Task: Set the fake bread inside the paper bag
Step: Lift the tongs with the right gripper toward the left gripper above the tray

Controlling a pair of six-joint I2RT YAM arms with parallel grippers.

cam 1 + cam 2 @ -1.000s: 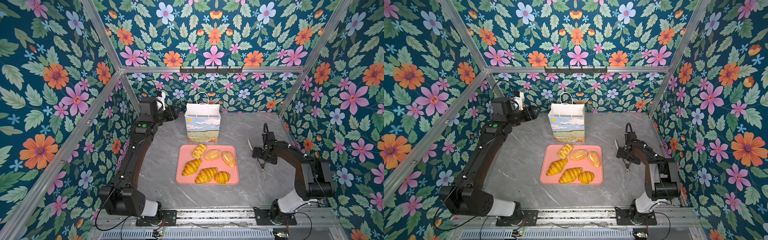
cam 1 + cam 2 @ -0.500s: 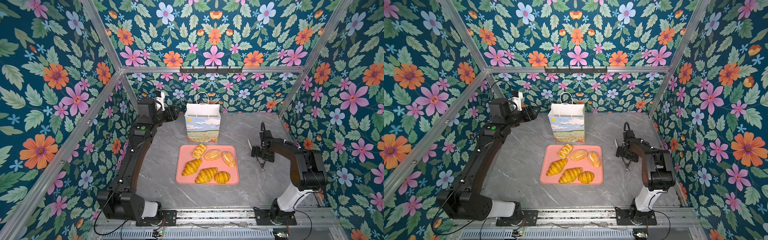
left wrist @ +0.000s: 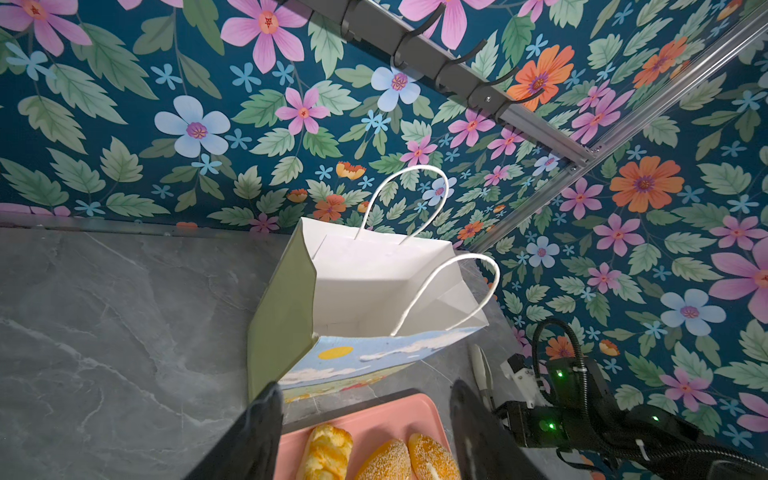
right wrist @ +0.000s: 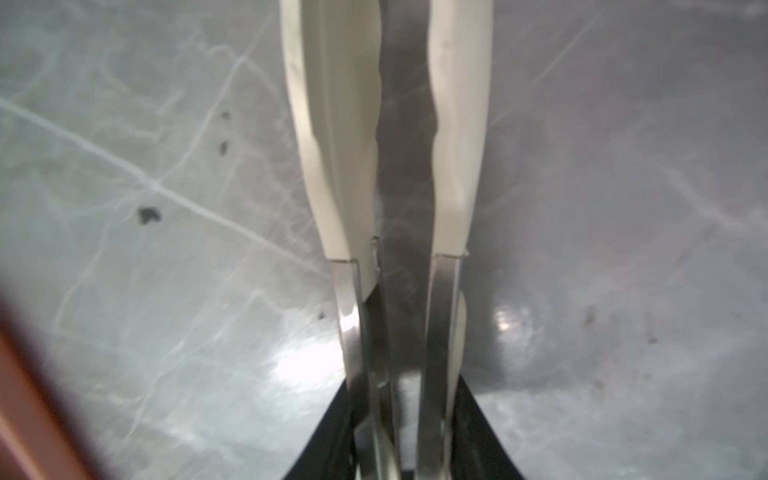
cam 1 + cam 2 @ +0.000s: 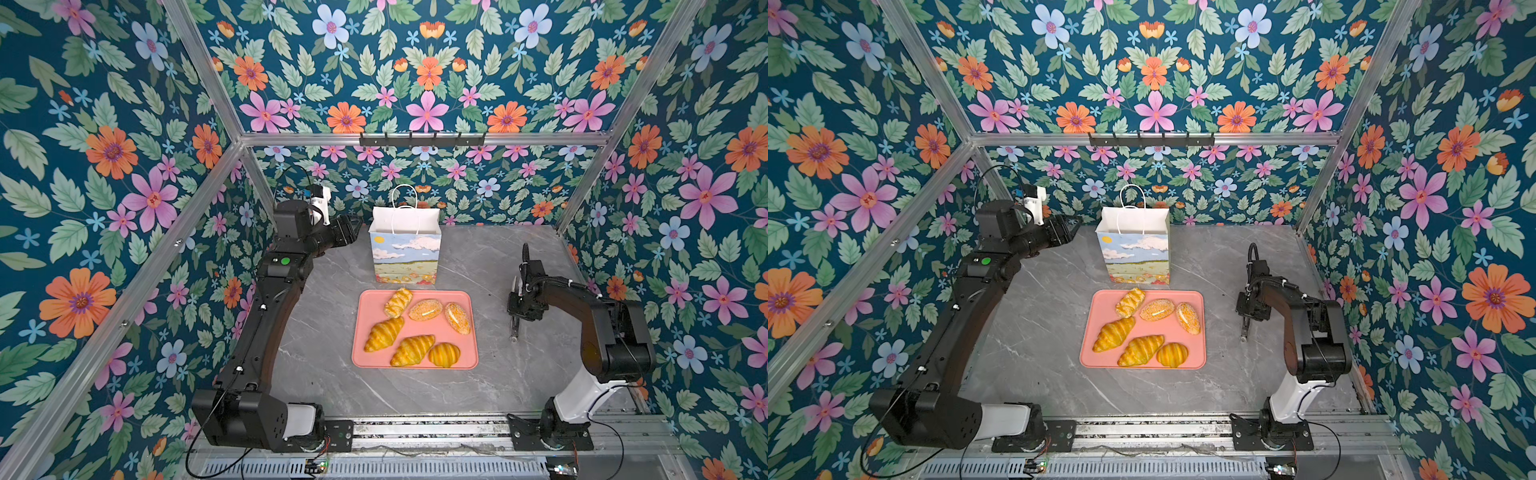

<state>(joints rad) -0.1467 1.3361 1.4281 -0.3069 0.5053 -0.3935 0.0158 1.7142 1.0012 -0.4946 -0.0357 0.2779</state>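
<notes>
Six glossy golden-yellow fake bread (image 5: 412, 349) pieces lie on the pink tray (image 5: 368, 305); left jaws released, right jaws grasping tongs (image 4: 457, 124).

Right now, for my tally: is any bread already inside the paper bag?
No, the paper bag shows an empty white interior in the left wrist view.

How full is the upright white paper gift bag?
Empty: the paper bag shows bare white inside; all six golden toy pastries sit on the pink tray.

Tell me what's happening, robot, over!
Left gripper open beside paper bag. Right gripper shut on tongs. All six fake bread on pink tray, bag empty. Nothing blocking.
</notes>
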